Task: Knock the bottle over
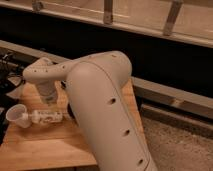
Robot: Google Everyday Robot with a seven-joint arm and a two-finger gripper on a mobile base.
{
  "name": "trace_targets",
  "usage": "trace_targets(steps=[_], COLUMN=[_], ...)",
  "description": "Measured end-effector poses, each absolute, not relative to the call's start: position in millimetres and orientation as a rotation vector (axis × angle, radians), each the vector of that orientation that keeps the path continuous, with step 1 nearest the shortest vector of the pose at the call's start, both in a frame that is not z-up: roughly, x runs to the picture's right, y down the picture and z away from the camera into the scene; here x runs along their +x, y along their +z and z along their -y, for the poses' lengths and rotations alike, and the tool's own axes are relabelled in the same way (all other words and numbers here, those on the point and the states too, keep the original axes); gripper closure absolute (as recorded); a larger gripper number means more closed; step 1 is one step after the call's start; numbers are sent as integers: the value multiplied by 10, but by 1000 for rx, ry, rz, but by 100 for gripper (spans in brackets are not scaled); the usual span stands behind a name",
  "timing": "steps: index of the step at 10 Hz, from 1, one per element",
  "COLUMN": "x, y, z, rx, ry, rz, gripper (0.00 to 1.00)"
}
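Nearest the camera, the robot's broad white arm (107,115) filled the lower middle of the view and curved up and left toward the wrist. Beyond its elbow lay the wooden table (45,145), and on it the bottle (46,118) rested flat on its side, its long axis running left to right, one end touching or just beside the white paper cup (16,115), which stood upright at the table's left edge. The task's aim appeared met, since the bottle was already down. The gripper (51,101) hung just above and behind the bottle, below the rounded wrist housing; whether its jaws were spread or pressed together could not be told from this angle. Behind the arm's edge a dark round object (70,111) showed only as a sliver. To finish well, the sensible course was to lift the gripper straight up and clear, without sweeping sideways, so that the bottle would not roll into the cup or off the table. Farther back ran a dark wall and a railing (107,12).
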State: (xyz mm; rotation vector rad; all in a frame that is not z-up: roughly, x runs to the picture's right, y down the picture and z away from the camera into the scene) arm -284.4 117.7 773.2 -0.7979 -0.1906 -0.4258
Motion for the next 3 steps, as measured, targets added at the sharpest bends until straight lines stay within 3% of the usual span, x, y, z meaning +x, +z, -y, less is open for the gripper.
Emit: trace_targets(steps=[3], x=[-2909], y=[7697], z=[-1211], rx=[-799], ry=[-446], rz=[201], gripper=[100])
